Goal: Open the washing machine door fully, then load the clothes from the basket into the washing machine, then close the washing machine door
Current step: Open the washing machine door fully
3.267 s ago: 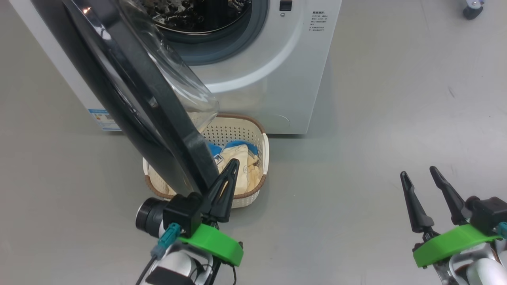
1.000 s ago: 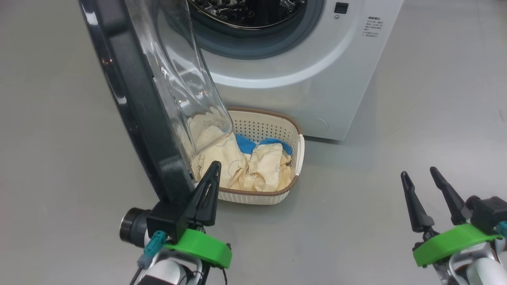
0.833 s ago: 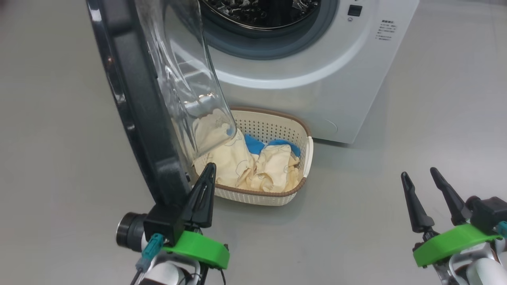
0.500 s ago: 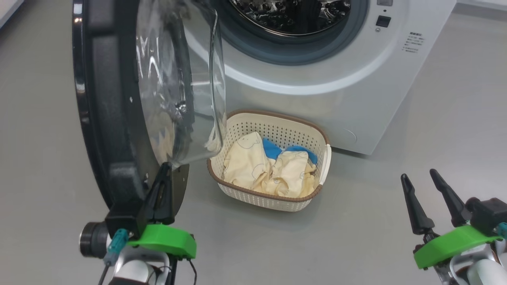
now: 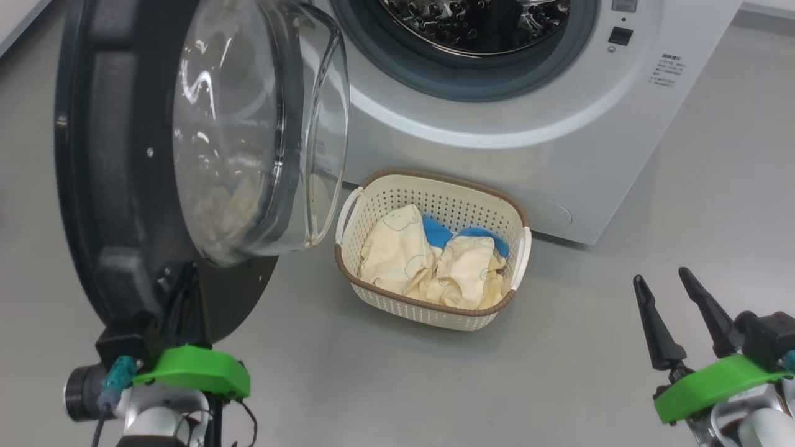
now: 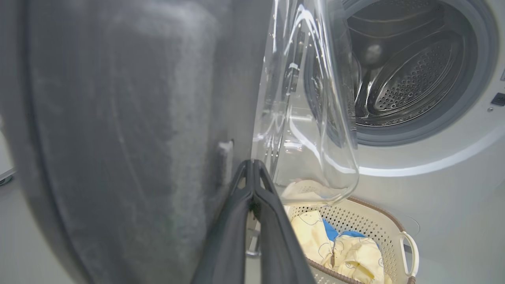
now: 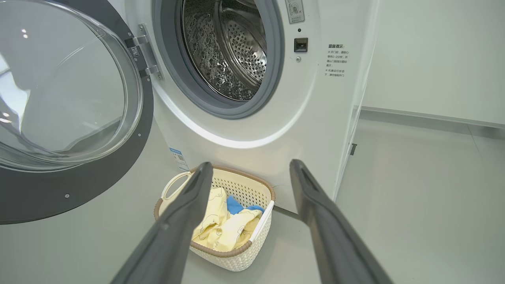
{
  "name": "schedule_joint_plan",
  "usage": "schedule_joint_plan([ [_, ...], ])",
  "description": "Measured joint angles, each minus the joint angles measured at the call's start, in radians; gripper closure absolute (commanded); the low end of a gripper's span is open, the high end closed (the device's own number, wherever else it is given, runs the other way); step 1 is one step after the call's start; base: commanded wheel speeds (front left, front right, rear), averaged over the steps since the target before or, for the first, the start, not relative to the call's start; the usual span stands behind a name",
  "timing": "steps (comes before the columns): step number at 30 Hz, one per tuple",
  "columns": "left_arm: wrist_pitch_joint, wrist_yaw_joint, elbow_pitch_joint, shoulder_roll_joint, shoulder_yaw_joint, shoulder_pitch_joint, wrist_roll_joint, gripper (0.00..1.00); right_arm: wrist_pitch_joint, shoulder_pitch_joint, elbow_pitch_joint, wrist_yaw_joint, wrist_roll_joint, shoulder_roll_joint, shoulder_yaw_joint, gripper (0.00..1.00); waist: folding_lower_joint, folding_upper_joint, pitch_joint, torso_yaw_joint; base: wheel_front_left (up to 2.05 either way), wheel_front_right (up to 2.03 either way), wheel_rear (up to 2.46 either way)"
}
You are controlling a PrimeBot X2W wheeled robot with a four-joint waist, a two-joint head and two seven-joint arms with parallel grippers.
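Observation:
The washing machine door (image 5: pixel 118 186) stands swung out to the left, its glass bowl (image 5: pixel 248 136) facing the basket. My left gripper (image 5: pixel 188 276) is shut with nothing in it, and its tips (image 6: pixel 252 162) rest against the door's black inner rim (image 6: pixel 118 138) beside the glass. The basket (image 5: pixel 435 177) sits on the floor before the washing machine (image 5: pixel 497 130), with the cream-yellow and blue clothes (image 5: pixel 428 264) inside. At the lower right my right gripper (image 5: pixel 661 275) hangs open and empty, well right of the basket. In the right wrist view the right gripper (image 7: pixel 250 165) points at the basket (image 7: pixel 236 252) and the clothes (image 7: pixel 221 228).
The steel drum (image 7: pixel 232 51) is open behind its grey gasket (image 5: pixel 435 81). The metal hinge (image 7: pixel 144 51) sits left of the opening. Grey floor (image 5: pixel 559 372) spreads to the right and in front of the basket. A pale wall (image 7: pixel 434 59) stands right of the machine.
The door has swung further open to the left with my shut left gripper against its inner rim, uncovering the basket. The head camera has shifted. The right gripper has moved a little at the same height.

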Motion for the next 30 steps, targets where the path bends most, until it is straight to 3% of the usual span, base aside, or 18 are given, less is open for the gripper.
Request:
schedule_joint_plan([
  [22,-0.045,0.004,0.247,0.090,0.248,-0.198,-0.118,1.00,0.000,-0.059,-0.022,0.000,0.004,-0.075,0.016,0.00,0.0001,0.0000,0.134,-0.039,0.00,0.00,0.00],
  [30,-0.053,0.003,0.318,0.091,0.335,-0.262,-0.142,1.00,0.007,-0.072,-0.039,0.000,0.008,-0.095,0.013,0.00,0.0001,0.0000,0.175,-0.044,0.00,0.00,0.00],
])
